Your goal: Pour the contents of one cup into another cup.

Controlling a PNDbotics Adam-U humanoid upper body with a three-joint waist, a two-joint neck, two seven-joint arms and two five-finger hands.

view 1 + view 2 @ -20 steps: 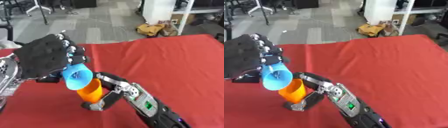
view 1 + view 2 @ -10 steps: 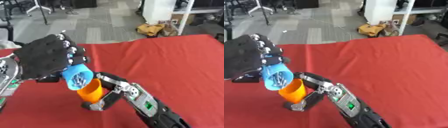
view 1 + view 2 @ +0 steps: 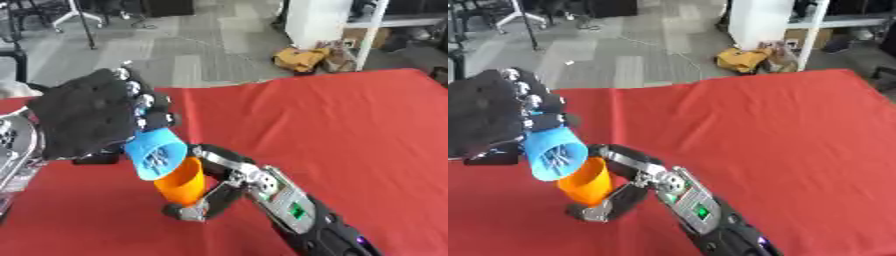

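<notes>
My left hand (image 3: 92,117), black, is shut on a blue cup (image 3: 156,154) and holds it tipped on its side, mouth facing me and down, right over the orange cup (image 3: 181,182). Small dark pieces show inside the blue cup's mouth. The orange cup is held upright above the red tablecloth (image 3: 350,130). My right hand (image 3: 219,187) comes in from the lower right and is curled round the orange cup's right side and base. The blue cup's rim touches or overlaps the orange cup's rim.
The red cloth stretches to the right and far side. Beyond its far edge lies grey floor with a yellow-brown bag (image 3: 302,59), a white pillar (image 3: 311,20) and chair legs (image 3: 74,10).
The blue cup is tipped as before, its mouth still toward me and down over the orange cup. The right hand and orange cup stay in place.
</notes>
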